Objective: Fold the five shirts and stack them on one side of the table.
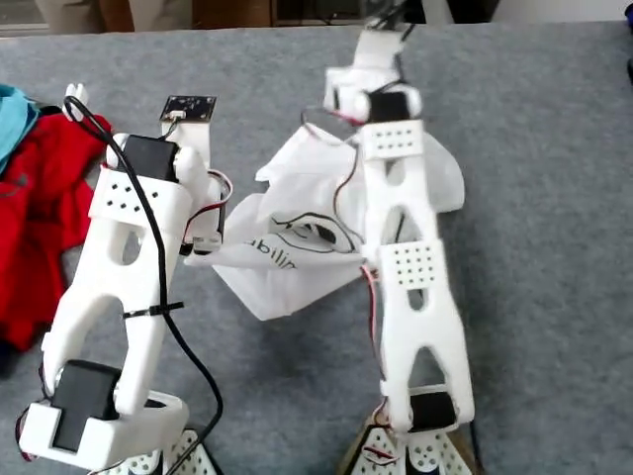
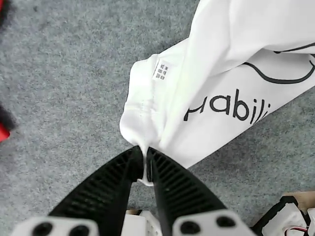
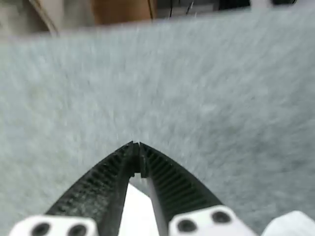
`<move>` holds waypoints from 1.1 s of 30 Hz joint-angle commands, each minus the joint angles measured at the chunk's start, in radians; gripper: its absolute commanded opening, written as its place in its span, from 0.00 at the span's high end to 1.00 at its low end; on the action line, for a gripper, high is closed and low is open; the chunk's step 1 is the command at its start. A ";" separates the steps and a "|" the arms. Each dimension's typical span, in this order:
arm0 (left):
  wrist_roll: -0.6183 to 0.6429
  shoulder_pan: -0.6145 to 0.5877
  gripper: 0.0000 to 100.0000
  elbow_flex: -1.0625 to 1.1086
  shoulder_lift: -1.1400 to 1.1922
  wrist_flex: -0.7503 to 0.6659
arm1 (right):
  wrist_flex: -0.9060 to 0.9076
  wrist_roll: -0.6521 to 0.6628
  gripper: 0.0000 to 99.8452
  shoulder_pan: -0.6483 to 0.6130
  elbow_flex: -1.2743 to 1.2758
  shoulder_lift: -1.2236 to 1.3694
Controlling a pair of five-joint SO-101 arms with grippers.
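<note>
A crumpled white shirt (image 1: 297, 267) with black print lies mid-table between my two arms. My left gripper (image 2: 145, 158) is shut on a bunched corner of the white shirt (image 2: 221, 73), near its sewn-in label, low over the grey cloth; from above the left gripper (image 1: 201, 244) sits at the shirt's left edge. My right gripper (image 3: 137, 147) is shut, raised above the grey table and pointing at its far edge, with a bit of white showing through the gap behind its fingers. In the high view the right gripper (image 1: 388, 22) is near the far edge, beyond the shirt.
A red shirt (image 1: 40, 218) lies bunched at the table's left edge with a teal shirt (image 1: 10, 114) behind it. The grey table (image 1: 544, 198) stretches bare to the right. Both arm bases stand at the near edge. Wooden furniture shows beyond the far edge.
</note>
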 commanded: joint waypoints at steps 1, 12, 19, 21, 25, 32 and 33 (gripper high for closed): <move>-0.003 0.000 0.98 -0.008 -0.038 0.011 | 0.051 -0.026 0.99 0.019 -0.047 -0.182; -0.003 0.006 0.98 -0.008 -0.038 0.011 | -0.106 -0.026 0.99 -0.079 0.259 -0.107; -0.003 0.000 0.98 -0.006 -0.038 0.011 | -0.044 -0.029 0.93 -0.114 0.263 -0.076; -0.003 0.002 0.98 -0.006 -0.038 0.011 | -0.018 -0.057 0.87 -0.113 0.263 -0.076; -0.003 -0.002 0.98 0.000 -0.031 0.011 | 0.058 -0.068 0.83 -0.117 0.263 -0.076; -0.003 -0.002 0.98 0.000 -0.033 0.011 | 0.103 -0.089 0.83 -0.145 0.263 -0.071; -0.002 -0.002 0.98 0.000 -0.033 0.011 | 0.103 -0.092 0.83 -0.148 0.263 -0.070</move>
